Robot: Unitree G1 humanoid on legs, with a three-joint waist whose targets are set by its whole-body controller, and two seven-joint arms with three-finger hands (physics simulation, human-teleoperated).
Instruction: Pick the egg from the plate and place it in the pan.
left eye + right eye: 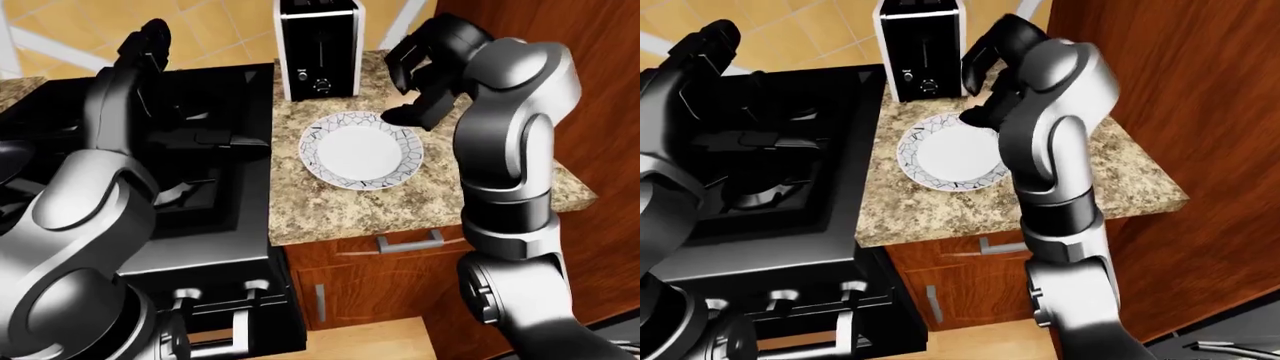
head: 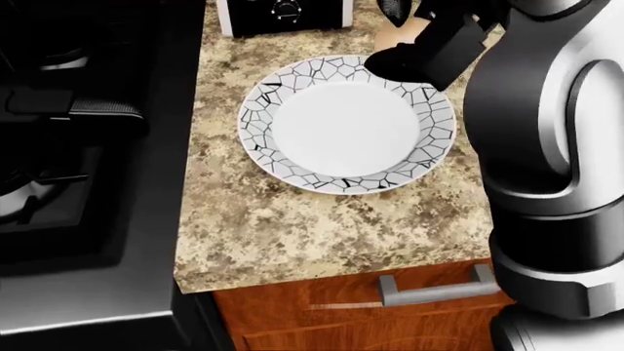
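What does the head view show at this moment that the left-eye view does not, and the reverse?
Both views show the egg, a pale patch held in the fingers of the right robot hand above the plate's upper right rim.

Only the left-eye view shows the left robot hand raised open over the stove, the whole toaster, and the wooden cabinet side at the right.

Both show the empty crackle-pattern plate on the granite counter and the drawer handle below.
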